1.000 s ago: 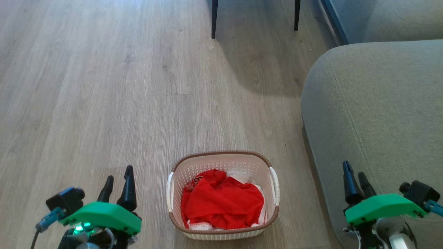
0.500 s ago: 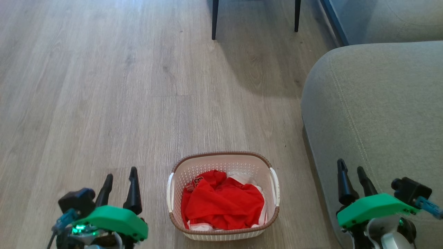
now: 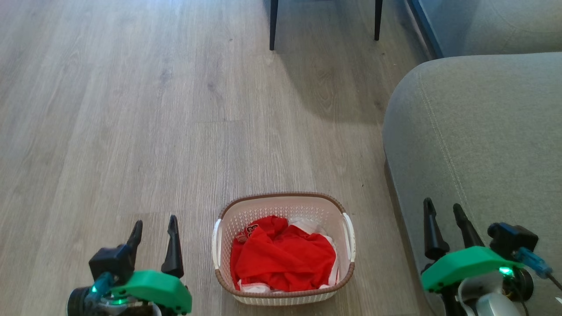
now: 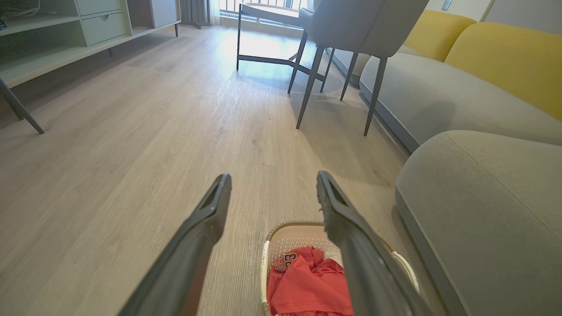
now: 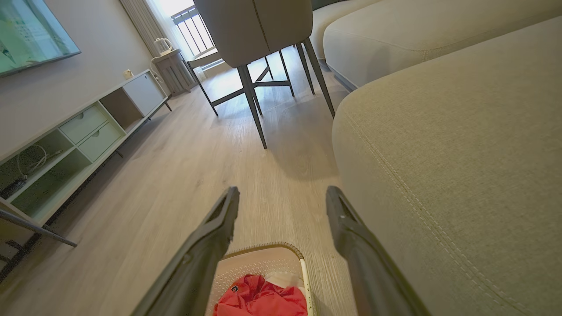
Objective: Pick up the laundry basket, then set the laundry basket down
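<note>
The laundry basket (image 3: 283, 195) sits on the floor (image 3: 131, 109) just beside the sofa (image 3: 474, 131) edge, wide floor ahead and left, with left hand (image 3: 155, 221) and right hand (image 3: 441, 203) both released, flanking it clear of the rim.

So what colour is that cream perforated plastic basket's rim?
Brown, braided-looking rim; clearest in the head view.

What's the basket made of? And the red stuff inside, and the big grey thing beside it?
The laundry basket looks like matte cream plastic: neat rows of small holes, with a brown rim probably moulded to look braided. The red stuff seems soft cloth, crumpled in folds. The grey thing looks like a sofa in woven fabric, with a stitched seam.
</note>
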Robot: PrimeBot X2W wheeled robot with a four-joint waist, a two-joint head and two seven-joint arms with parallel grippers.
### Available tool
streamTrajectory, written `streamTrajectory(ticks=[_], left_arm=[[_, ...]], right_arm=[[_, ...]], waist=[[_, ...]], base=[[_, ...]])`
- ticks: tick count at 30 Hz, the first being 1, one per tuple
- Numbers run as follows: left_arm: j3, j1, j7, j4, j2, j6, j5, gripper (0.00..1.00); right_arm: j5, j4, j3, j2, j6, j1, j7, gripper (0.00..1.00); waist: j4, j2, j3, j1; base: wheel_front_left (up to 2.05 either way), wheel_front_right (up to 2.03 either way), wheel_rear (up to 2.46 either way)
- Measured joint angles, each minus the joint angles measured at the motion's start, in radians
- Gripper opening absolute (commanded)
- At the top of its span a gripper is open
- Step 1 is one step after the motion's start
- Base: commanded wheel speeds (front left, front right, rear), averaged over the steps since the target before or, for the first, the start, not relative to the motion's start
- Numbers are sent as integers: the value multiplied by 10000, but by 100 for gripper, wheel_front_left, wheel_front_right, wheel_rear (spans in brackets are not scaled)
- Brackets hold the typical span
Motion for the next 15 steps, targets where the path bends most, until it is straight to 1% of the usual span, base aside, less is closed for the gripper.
streamTrajectory(ticks=[10, 15], left_arm=[[-44, 157, -303, -123, 15, 240, 1122, 100], [-44, 158, -435, -173, 13, 249, 1662, 100]], right_arm=[[-1179, -100, 146, -8, 0, 1, -261, 100], [-1747, -119, 199, -13, 0, 1, -424, 100]], waist=[[21, 0, 22, 0], [27, 0, 18, 0]], base=[[0, 0, 0], [0, 0, 0]])
